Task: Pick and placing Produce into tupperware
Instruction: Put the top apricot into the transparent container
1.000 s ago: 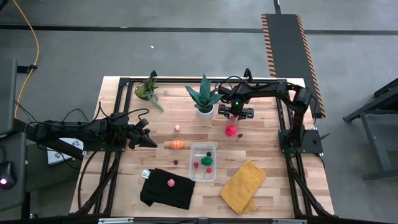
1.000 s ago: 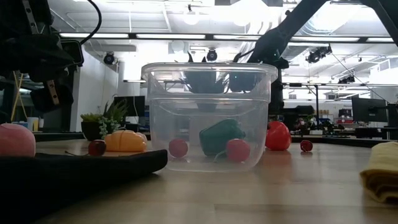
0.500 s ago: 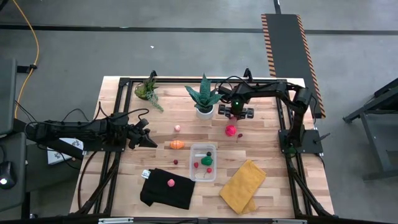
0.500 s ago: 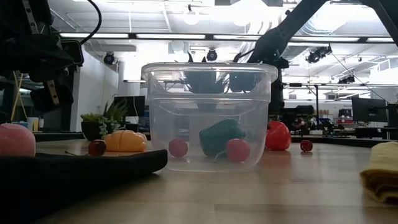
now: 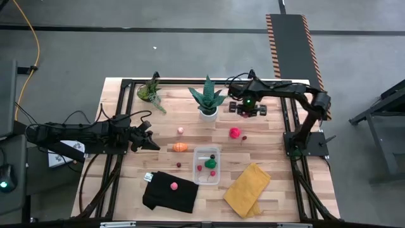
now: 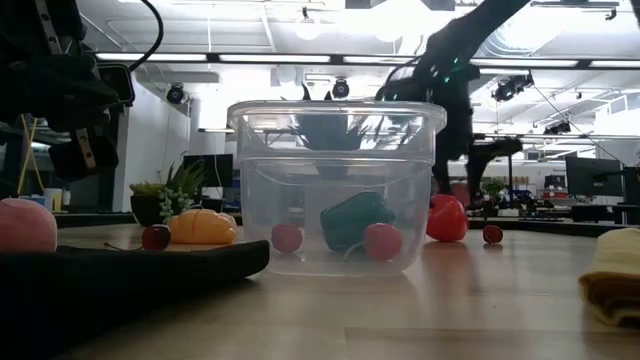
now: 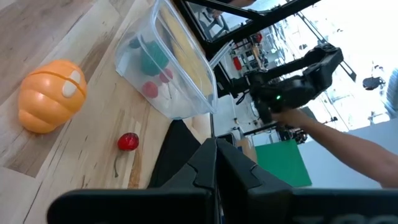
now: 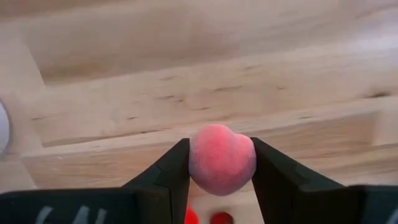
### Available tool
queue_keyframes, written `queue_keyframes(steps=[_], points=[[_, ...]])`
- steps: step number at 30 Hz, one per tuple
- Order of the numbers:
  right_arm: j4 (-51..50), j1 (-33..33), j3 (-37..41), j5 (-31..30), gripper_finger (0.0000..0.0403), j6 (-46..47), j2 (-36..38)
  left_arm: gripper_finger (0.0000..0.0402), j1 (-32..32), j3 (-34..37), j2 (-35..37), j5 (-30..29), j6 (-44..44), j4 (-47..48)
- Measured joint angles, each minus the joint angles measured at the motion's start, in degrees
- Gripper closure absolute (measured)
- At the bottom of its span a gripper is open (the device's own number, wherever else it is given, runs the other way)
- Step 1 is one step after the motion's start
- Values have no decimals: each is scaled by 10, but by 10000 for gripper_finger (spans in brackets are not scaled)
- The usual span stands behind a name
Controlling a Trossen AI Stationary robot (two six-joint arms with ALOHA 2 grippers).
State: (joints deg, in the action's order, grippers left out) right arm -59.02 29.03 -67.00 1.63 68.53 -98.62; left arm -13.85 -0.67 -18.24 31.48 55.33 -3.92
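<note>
High view: right gripper (image 5: 248, 107) has shifted from behind the red produce piece (image 5: 235, 132) to further back and to the right, now near the potted plant (image 5: 207, 101) and the table's far edge; the red piece and a small dark one beside it remain on the wood. The tupperware (image 5: 207, 164) sits mid-table with green and red items inside. The left gripper (image 5: 150, 142) is parked, unchanged, near the orange produce (image 5: 180, 147). One pink piece (image 5: 180, 130) lies on bare wood, another (image 5: 173, 185) on the black cloth (image 5: 169, 191); the yellow cloth (image 5: 247, 189) is to the container's right. Low view: the right arm has swung away and now hangs raised behind the container; a green piece (image 6: 354, 217) and two red balls are visible through the clear wall. Left wrist view: fingers pressed together, nothing between them, with a small cherry (image 7: 128, 142) and the orange piece ahead. Right wrist view: jaws clamped on a pink heart-like piece (image 8: 221, 159), lifted over the planks. My read: pick done, carry to the container is next. Surface is a pale wood plank table in a black frame; beyond it, grey floor, a striped mat, and a lab with ceiling lights.
</note>
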Motion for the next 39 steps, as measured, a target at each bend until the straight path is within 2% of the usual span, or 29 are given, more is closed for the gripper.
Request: queue_keyframes(steps=[7, 19, 30, 39], points=[[-15, 6, 0, -36, 276, -23, 102, 401, 0, 0, 0, 0, 0, 0], [81, -106, -1, -78, 276, -52, 269, 401, 0, 0, 0, -10, 0, 0], [202, -243, -1, -76, 276, -172, 289, 401, 0, 0, 0, -34, 0, 0], [253, -346, -1, -75, 276, -197, 281, 401, 0, 0, 0, -46, 0, 1]])
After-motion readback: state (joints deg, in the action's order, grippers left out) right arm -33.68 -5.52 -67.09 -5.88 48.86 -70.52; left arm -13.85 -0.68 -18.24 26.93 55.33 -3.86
